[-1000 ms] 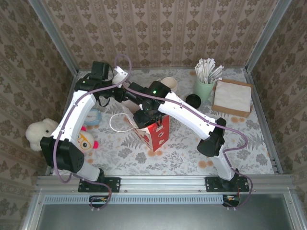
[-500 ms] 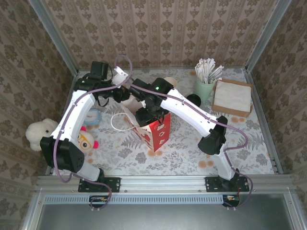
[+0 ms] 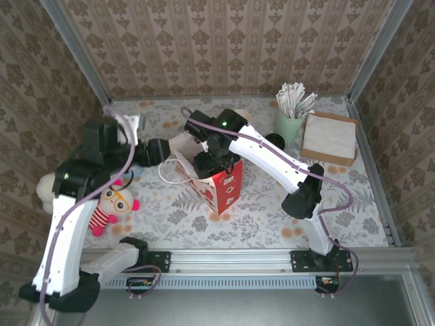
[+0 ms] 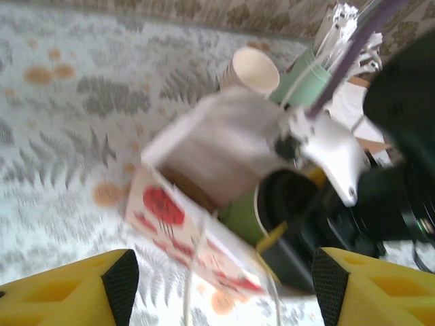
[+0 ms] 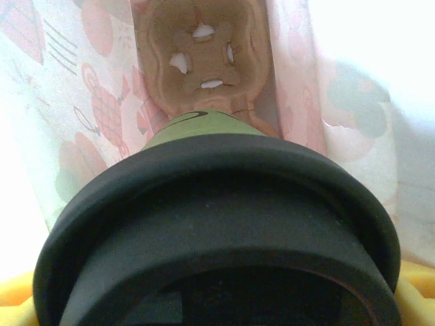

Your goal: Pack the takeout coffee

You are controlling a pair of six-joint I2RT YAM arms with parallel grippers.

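Green paper cup (image 5: 217,204), black-lidded, sits clamped in our right gripper (image 5: 216,295) inside the bag (image 3: 223,189) at mid-frame; our left gripper (image 4: 224,288) gapes wide, empty.

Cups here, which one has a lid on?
The dark green cup in the red-and-white bag: it has a black lid; the cream cup and the mint cup of sticks are open.

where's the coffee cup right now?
The coffee cup is in the right gripper, partway inside the open paper bag mid-table, above the cardboard carrier in it.
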